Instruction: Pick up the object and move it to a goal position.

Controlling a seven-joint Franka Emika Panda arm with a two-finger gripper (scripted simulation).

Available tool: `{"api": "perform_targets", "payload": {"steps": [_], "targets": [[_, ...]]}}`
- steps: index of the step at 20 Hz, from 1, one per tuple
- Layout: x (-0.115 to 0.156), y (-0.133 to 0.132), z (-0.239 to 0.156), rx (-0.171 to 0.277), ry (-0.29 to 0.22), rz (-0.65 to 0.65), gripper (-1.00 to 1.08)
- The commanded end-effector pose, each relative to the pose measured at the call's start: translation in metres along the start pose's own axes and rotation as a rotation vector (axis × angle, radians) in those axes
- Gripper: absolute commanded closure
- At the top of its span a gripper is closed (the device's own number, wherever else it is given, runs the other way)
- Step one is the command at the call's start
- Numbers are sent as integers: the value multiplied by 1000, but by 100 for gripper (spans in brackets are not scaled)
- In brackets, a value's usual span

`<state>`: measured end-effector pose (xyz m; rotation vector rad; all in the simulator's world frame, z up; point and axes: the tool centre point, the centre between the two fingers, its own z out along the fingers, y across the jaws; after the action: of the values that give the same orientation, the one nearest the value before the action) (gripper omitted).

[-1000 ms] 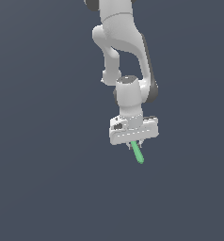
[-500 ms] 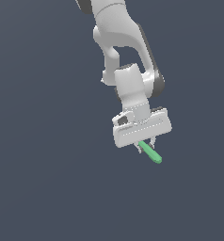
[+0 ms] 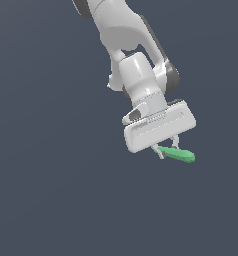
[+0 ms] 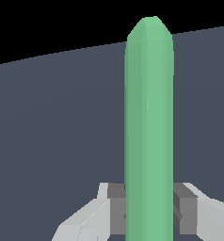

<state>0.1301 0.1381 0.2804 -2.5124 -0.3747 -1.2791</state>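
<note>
Gripper (image 3: 166, 149) clamped tight on the green rod (image 3: 177, 155), one pad (image 4: 116, 207) pressing either side. Rod gripped near one end, sticking out beyond the fingertips, lifted clear of the ground.

Glossy white rounded arm (image 3: 126, 35) with dark joint bands, a white boxy hand, slim pale fingers (image 3: 160, 151) with grey pads.

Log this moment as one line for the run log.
phase: carrying | gripper: shut on green rod | rod: clamped between both fingers, off the ground | arm: tilted
</note>
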Motion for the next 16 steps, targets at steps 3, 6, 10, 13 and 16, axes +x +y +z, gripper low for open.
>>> {"api": "perform_targets", "payload": {"steps": [3, 6, 10, 13, 16], "targets": [[33, -10, -15, 35, 93, -32, 108], [54, -16, -27, 59, 155, -54, 108], [81, -26, -46, 93, 241, -85, 108], [99, -34, -61, 118, 302, -107, 108], [113, -40, -75, 140, 354, -126, 108]]}}
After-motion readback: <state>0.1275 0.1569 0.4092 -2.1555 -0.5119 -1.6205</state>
